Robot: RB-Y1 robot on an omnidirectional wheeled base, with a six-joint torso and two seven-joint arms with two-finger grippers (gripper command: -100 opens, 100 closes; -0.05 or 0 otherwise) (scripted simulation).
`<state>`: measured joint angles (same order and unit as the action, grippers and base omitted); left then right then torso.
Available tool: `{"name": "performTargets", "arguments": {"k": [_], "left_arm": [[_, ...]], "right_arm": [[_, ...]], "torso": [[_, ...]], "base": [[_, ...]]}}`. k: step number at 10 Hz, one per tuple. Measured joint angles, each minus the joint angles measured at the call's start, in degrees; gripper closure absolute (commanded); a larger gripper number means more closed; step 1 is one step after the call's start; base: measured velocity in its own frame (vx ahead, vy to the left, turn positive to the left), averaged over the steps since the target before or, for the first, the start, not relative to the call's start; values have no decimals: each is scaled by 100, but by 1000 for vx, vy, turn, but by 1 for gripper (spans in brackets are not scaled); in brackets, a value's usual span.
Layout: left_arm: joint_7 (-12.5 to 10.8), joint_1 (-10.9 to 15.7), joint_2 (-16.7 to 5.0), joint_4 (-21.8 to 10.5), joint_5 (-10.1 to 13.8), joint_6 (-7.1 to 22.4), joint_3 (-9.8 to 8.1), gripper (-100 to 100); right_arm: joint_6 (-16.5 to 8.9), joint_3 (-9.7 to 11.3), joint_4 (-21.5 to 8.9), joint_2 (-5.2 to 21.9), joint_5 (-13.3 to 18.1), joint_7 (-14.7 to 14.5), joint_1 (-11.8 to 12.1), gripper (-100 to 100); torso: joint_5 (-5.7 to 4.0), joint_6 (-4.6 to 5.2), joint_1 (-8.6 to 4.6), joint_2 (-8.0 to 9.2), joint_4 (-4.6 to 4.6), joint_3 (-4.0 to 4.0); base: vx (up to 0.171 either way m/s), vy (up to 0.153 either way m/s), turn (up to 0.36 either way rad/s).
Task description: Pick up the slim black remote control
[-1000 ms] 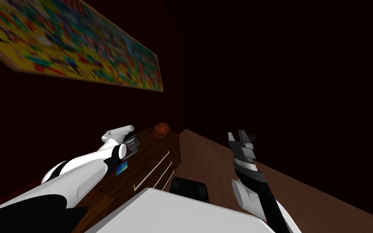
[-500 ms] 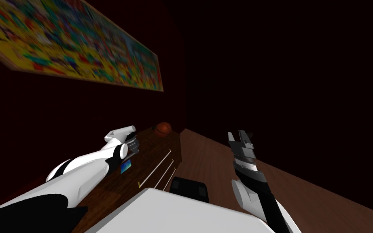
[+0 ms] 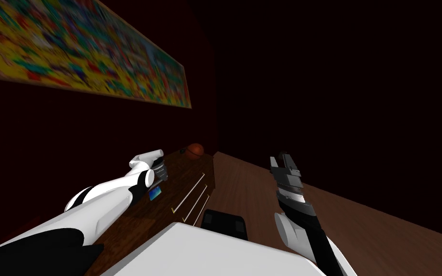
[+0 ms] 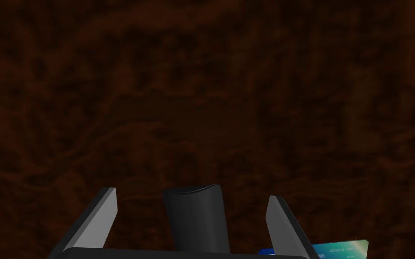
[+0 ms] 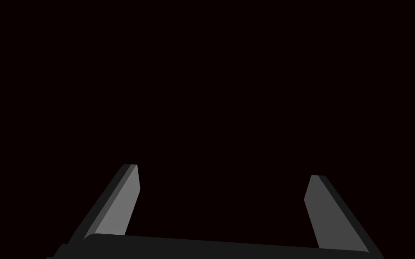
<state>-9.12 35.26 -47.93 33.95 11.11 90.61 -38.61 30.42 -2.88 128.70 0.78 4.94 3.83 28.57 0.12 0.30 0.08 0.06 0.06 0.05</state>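
My left tool (image 4: 192, 194) open, astride the remote (image 4: 196, 222).
Closing off-centre could skid it (card (image 3: 155, 193) at six o'clock, head view).

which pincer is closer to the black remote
Left. The left pincer straddles the black remote on the wooden cabinet top, an open finger on each side, not touching. The right pincer hangs open over the floor, well off to the side.

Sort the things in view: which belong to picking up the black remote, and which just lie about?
Belong to the job: black remote; open left gripper straddling it; wooden dresser top beneath.
Not needed: blue-green card; orange ball; colourful painting; open right gripper.
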Motion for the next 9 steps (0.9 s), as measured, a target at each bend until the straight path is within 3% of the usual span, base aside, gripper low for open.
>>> {"name": "performTargets", "arguments": {"k": [2,3,7,8,9], "left_arm": [[-206,60,47,-100,-44,-117,20,-100],[-232,58,53,-93,-46,-118,20,100],[-238,57,50,-96,-44,-109,17,100],[-239,57,50,-96,-44,-109,17,0],[-239,57,50,-96,-44,-109,17,100]], "right_arm": [[0,0,0,0,0,0,0,0],[0,0,0,0,0,0,2,0],[0,0,0,0,0,0,2,0],[0,0,0,0,0,0,2,0],[0,0,0,0,0,0,2,0]], "torso": [[2,-2,5,4,1,3],[-1,-5,-8,-15,-2,-7],[4,0,-4,-52,-14,-31],[4,1,-4,-53,-14,-32],[3,1,-4,-54,-14,-32]], "base": [[-89,52,-75],[-10,6,5],[-1,0,0],[0,0,0],[96,-38,180]]}}
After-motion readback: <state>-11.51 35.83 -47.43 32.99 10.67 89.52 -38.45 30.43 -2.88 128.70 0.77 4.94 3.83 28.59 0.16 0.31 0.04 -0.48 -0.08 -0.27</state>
